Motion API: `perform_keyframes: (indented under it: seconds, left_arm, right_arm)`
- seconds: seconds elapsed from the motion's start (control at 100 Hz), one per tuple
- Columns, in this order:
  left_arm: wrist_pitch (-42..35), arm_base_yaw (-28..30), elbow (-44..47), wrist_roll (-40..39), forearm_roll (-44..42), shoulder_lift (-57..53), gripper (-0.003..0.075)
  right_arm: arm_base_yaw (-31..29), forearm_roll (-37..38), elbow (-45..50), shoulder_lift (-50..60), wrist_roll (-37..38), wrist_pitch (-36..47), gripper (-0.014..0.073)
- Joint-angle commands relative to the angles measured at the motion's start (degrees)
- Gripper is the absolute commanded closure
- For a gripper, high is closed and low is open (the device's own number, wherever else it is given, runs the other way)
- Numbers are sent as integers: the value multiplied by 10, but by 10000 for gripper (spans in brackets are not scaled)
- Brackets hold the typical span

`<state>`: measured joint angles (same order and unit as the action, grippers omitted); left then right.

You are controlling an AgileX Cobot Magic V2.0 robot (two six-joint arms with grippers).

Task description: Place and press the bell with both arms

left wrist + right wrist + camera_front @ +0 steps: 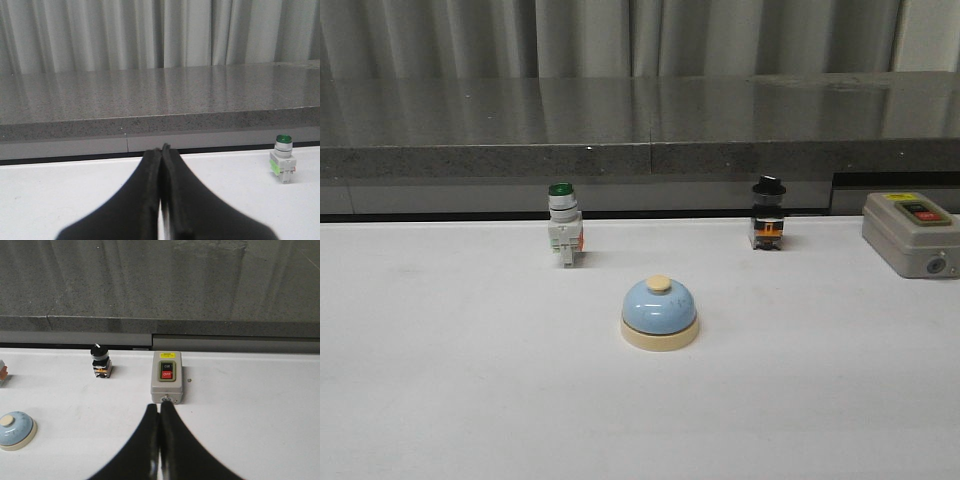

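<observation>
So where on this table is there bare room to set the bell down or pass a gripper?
The widest free patch is the white table in front of the bell, on both sides of it. A bare strip also lies between the green-capped switch and the black-capped switch. It is tightest at the back right, near the grey box.

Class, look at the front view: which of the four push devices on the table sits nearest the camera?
The light-blue bell, alone in front; the other three line the table's back edge.
</observation>
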<state>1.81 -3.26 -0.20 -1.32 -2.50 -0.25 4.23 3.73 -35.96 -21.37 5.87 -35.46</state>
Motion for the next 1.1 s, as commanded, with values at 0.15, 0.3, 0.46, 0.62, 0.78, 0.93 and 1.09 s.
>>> perform_keyframes:
  seconds: [0.15,0.3,0.46,0.62,0.78,0.93,1.09]
  left_arm:
    - [-48,1,32,-5,5,-18,741]
    - [-48,1,32,-5,5,-18,741]
    - [-48,1,32,-5,5,-18,741]
    - [-48,1,32,-5,5,-18,741]
    - [-48,1,32,-5,5,-18,741]
    - [-48,1,32,-5,5,-18,741]
    - [-48,1,32,-5,5,-18,741]
  right_arm:
    - [-5,5,15,-3,2,111,658]
    - [-5,5,89,31,2,199,658]
    - [-5,5,177,84,2,258,658]
    - [-5,5,252,139,2,288,658]
    - [-5,1,301,204,2,293,658]
    - [-4,1,325,230,2,298,658]
    - [-3,1,341,231,2,306,658]
